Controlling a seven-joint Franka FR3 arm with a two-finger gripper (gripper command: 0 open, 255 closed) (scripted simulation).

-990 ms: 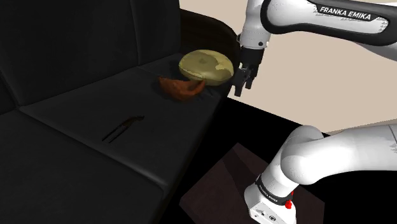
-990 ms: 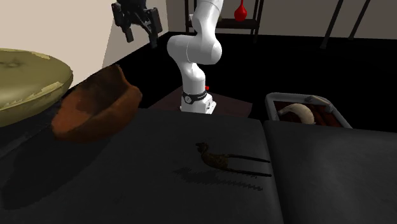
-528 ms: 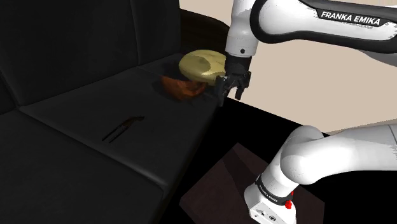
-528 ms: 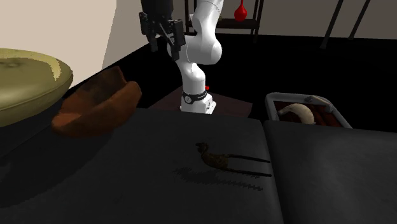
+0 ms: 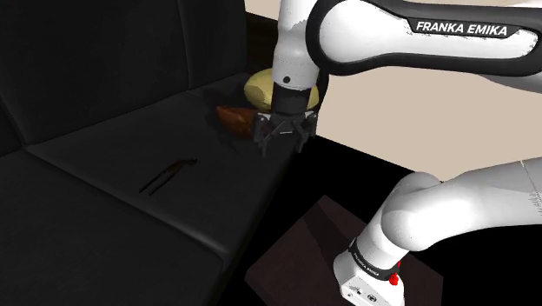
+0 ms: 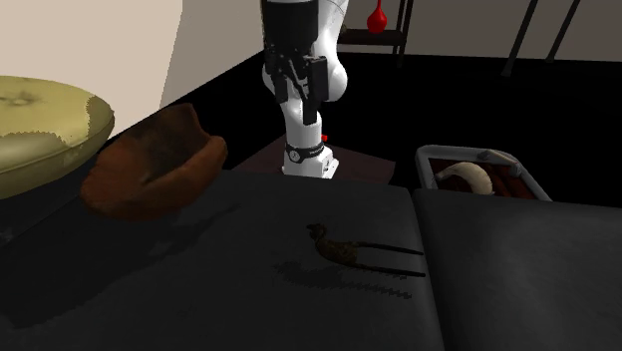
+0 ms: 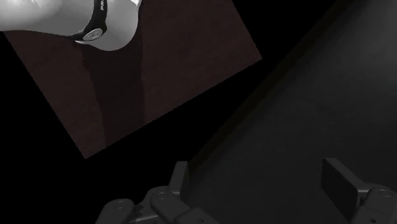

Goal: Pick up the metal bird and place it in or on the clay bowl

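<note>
The bird (image 5: 169, 174) is a small dark brown figure with a long thin tail, lying on the black sofa seat (image 5: 104, 200); it also lies mid-seat in the second exterior view (image 6: 339, 249). The bowl (image 5: 234, 116) is reddish brown and rests tilted on the seat near the sofa's end (image 6: 155, 165). My gripper (image 5: 280, 141) hangs open and empty above the seat's edge, just beside the bowl and well away from the bird. In the second exterior view the gripper (image 6: 299, 85) is high above the seat. The wrist view has both fingers (image 7: 180, 179) standing apart over the seat's edge.
A round olive cushion-like thing (image 5: 261, 85) sits behind the bowl (image 6: 40, 125). My stand's dark brown top (image 7: 159, 70) is beside the sofa. A tray (image 6: 434, 158) holding a pale curved object stands on the floor. A shelf with a red object (image 6: 377, 17) is behind.
My gripper has swung toward the shoulder view's left and lower, from beside the olive cushion to the seat edge next to the bowl. The fingers stay open. The bird has not moved, but the bowl has rocked a little in place.
</note>
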